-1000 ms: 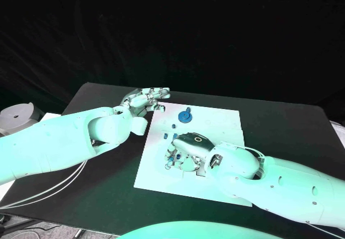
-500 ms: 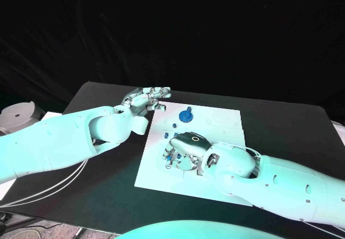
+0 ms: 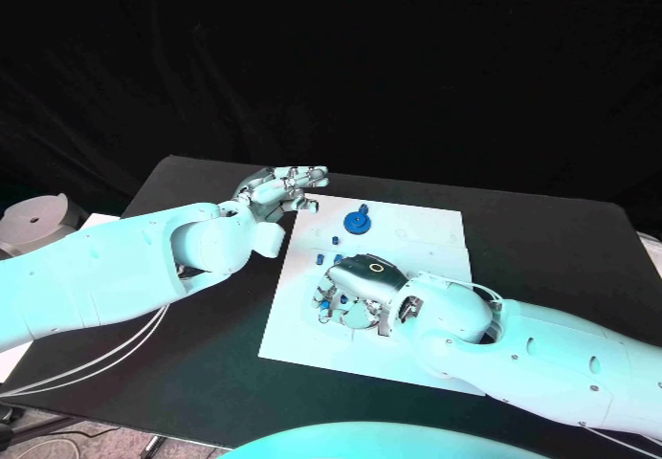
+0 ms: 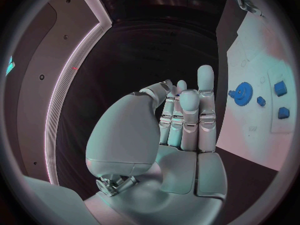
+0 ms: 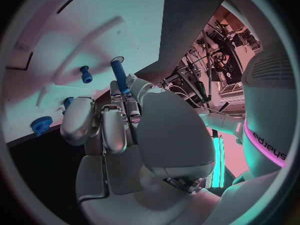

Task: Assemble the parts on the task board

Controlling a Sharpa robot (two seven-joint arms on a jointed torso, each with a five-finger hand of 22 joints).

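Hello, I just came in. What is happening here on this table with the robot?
The robot is assembling small blue parts on the white task board. Its right hand is down over the middle of the board, and its fingers hold a long blue peg. The left hand hovers at the board's far left corner, fingers straight and close together, holding nothing. A blue gear lies on the far part of the board, and a few other small blue pieces stand near the right hand.

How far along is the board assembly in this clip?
Early to midway. Right hand holds a blue peg over the task board. The blue gear and small blue pieces lie loose. Left hand hovers at the board's corner, holding nothing.
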